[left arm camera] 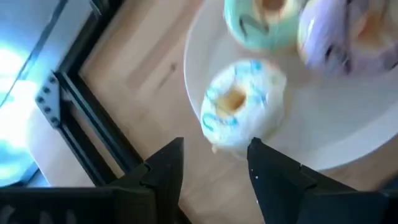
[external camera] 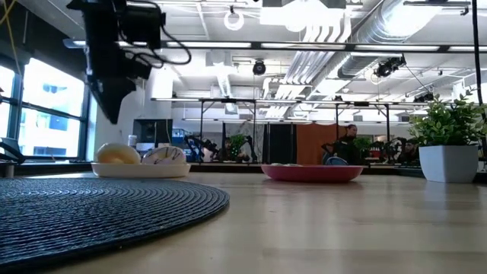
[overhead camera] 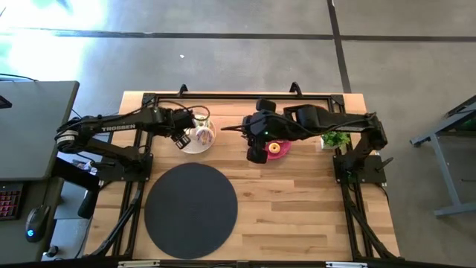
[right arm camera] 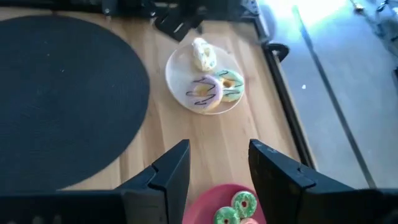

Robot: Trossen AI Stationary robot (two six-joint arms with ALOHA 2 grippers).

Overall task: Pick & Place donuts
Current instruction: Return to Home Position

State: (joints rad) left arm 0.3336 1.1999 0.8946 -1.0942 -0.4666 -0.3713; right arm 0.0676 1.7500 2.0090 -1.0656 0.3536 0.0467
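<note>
High view: white plate (overhead camera: pixel 195 150) taken as the reference. It carries three large donuts, seen best in the left wrist view: white donut (left arm camera: pixel 242 102) with blue sprinkles nearest the rim, mint donut (left arm camera: pixel 261 22) and purple donut (left arm camera: pixel 348 34) behind it, those two touching each other. The mint and purple donuts lie flat on the plate; the white one is tipped up. The left gripper (left arm camera: pixel 216 143) sits just beside the white plate, on the side away from the red plate (right arm camera: pixel 204 202). Low view shows it raised above the plate and clear of the donuts. Its jaws are part open with nothing between them. The right gripper (right arm camera: pixel 217 146) hangs over the red plate, which lies on the table (overhead camera: pixel 297 208) near the white plate but apart from it. Its jaws are also part open and empty. Small green donuts (right arm camera: pixel 244 202) rest on the red plate; its other contents are too small to tell. A round black mat (overhead camera: pixel 191 210) lies near the white plate without touching it. A potted plant (external camera: pixel 449 144) stands beyond the red plate, well apart from the white plate.
</note>
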